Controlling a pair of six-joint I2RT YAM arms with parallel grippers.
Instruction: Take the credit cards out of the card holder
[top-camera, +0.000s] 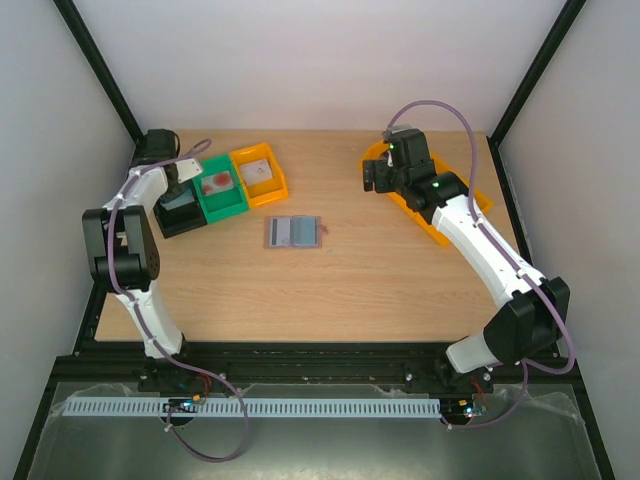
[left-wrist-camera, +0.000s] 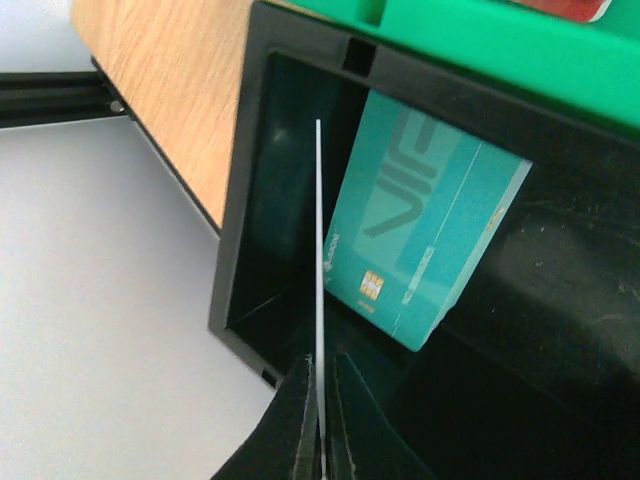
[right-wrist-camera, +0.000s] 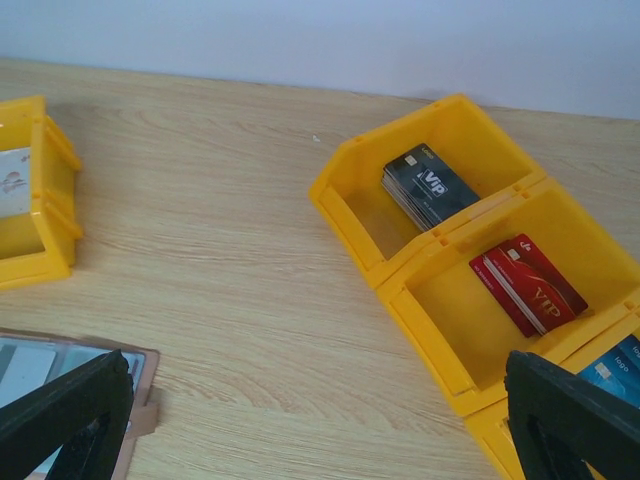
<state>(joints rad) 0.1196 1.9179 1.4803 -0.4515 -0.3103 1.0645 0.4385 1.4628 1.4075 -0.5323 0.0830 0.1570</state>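
1. Left gripper (left-wrist-camera: 320, 405) clenches a thin card (left-wrist-camera: 318, 250) edge-on at the black bin (left-wrist-camera: 560, 330), where a teal card (left-wrist-camera: 420, 220) lies
2. Right gripper (right-wrist-camera: 320, 400) gapes wide, empty
3. Card holder (top-camera: 292, 231) lies open on the table (top-camera: 400, 290)

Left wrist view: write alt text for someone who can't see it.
The left gripper is shut on a thin card seen edge-on, held over an open black bin. A teal card rests inside the bin, and a green bin sits next to it on the wooden table.
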